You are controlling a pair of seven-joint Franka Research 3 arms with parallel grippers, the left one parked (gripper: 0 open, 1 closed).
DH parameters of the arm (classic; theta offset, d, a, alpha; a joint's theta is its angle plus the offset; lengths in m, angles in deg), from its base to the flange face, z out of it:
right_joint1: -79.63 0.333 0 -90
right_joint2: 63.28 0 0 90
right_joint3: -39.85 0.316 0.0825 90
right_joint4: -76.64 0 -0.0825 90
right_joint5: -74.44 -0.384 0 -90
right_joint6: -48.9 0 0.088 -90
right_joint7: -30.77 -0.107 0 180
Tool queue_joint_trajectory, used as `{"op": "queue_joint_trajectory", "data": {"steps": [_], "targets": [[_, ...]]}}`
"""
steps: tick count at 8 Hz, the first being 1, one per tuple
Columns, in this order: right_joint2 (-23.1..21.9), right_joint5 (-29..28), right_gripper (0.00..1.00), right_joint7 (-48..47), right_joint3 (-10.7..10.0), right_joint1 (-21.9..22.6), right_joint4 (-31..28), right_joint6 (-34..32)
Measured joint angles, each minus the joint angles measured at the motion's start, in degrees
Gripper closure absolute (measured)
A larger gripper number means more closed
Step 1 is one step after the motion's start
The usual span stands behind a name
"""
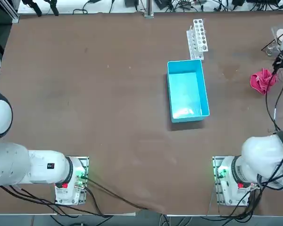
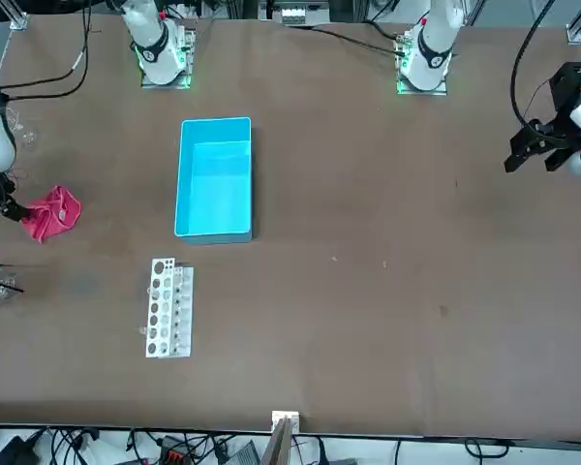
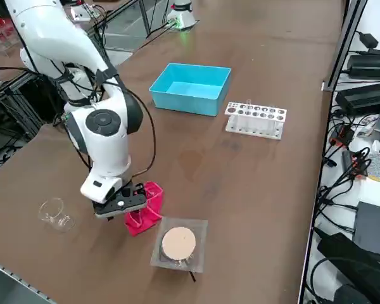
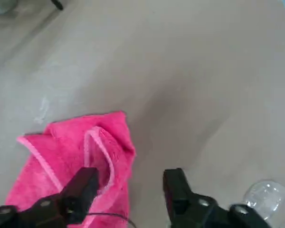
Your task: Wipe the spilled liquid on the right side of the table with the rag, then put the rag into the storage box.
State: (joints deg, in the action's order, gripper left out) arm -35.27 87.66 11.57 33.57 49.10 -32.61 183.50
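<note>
Brown tabletop (image 1: 122,146) – the right hand (image 4: 131,175) stands wide above it, empty; the rag (image 4: 111,149) lies off-centre towards one finger – centring over it probably comes next.

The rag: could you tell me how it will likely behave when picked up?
The rag will probably hang limp, since it lies in loose folds. Its fuzzy surface suggests it shouldn't slip easily.

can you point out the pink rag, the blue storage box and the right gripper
pink rag (image 1: 262,81): top view, on its folded cloth
blue storage box (image 2: 215,180): front view, on its inside floor
right gripper (image 4: 130,190): right wrist view, midway between its open fingers
</note>
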Motion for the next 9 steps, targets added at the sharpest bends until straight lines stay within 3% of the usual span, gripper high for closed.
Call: {"op": "queue_joint_trajectory", "data": {"steps": [2,3,4,6,9], "targets": [[0.0,0.0,0.60,-0.1,0.5,0.1,-0.1,0.5],[0.0,0.0,0.74,-0.3,0.8,0.2,-0.1,0.9],[0.0,-0.2,0.77,-0.3,0.9,0.2,-0.1,1.5],[0.0,-1.6,0.96,-0.4,1.0,0.2,-0.1,1.9],[-1.2,-1.9,0.98,0.3,2.9,0.2,0.1,-0.8]]}}
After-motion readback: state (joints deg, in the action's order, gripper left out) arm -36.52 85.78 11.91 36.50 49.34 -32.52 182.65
